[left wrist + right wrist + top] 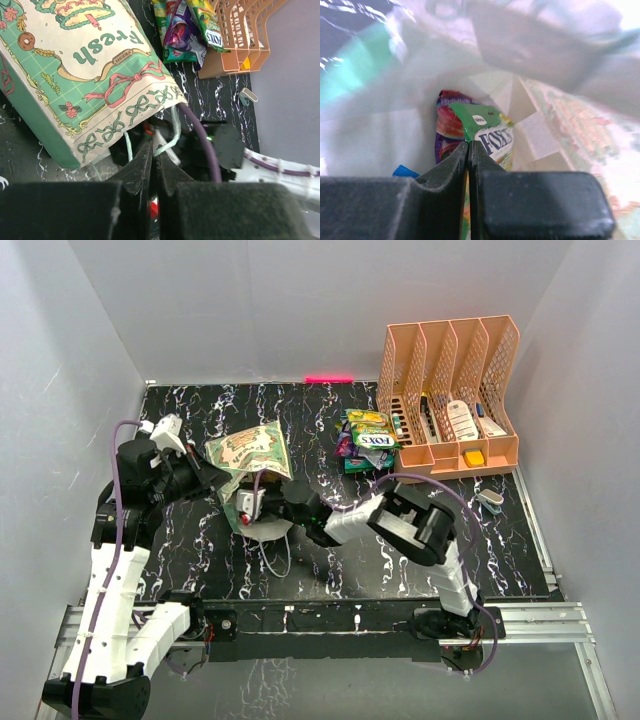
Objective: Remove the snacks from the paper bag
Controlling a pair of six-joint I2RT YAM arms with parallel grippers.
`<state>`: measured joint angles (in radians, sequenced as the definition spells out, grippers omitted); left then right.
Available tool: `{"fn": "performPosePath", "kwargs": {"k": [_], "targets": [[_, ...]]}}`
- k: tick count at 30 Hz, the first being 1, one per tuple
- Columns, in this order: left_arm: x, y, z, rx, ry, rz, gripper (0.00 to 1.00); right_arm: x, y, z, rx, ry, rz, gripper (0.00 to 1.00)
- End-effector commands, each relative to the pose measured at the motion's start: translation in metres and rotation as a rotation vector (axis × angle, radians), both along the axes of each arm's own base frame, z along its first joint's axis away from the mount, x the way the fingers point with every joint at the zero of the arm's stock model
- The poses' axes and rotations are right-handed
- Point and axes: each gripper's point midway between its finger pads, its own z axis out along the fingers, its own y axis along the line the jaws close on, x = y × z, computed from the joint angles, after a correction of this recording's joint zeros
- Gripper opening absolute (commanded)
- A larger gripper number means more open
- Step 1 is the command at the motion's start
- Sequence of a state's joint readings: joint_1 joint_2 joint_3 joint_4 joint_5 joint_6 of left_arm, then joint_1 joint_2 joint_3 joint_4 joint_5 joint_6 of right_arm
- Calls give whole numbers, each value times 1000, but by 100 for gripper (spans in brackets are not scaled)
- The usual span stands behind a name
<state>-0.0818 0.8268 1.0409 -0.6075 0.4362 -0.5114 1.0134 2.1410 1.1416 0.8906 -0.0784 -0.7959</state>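
Note:
The paper bag (pixel 250 450) lies on the black table, cream panel up; it also fills the upper left of the left wrist view (pixel 85 75). My left gripper (pixel 154 149) is shut at the bag's mouth with a thin string handle (pixel 172 135) running into its tips. My right gripper (pixel 468 145) is inside the bag, whose pale interior (pixel 385 135) surrounds it, and is shut on the edge of a green FOX'S packet (pixel 490 135). A purple packet (pixel 447 127) and a blue one (pixel 405 172) lie behind it. Several snacks (pixel 365 440) are piled on the table outside the bag.
A peach mesh file organizer (pixel 450 390) with small bottles and boxes stands at the back right, beside the snack pile (pixel 185 30). A small grey clip (pixel 490 500) lies on the table right of my right arm. White walls enclose the table.

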Motion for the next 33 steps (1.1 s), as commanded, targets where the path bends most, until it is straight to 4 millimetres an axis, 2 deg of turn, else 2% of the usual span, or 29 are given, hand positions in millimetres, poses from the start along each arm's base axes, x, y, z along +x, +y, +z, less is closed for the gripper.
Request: {"fn": "performPosePath", "kwargs": {"k": [1, 10, 11, 12, 17, 23, 27, 33], "targets": [[6, 3, 28, -26, -59, 52, 0, -39, 1, 78, 149, -77, 189, 7], [15, 2, 43, -79, -78, 87, 0, -95, -25, 112, 171, -66, 373, 7], [15, 2, 43, -79, -78, 86, 0, -98, -27, 109, 164, -54, 382, 7], [15, 2, 43, -79, -76, 88, 0, -103, -32, 123, 180, -64, 395, 7], [18, 5, 37, -79, -56, 114, 0, -123, -43, 148, 207, -12, 454, 7], [23, 11, 31, -69, -18, 164, 0, -134, -64, 190, 281, 53, 433, 7], [26, 14, 29, -60, -5, 186, 0, -143, -84, 203, 285, 109, 408, 7], [25, 16, 27, -34, -7, 181, 0, -151, -133, 213, 269, 144, 289, 7]]}}
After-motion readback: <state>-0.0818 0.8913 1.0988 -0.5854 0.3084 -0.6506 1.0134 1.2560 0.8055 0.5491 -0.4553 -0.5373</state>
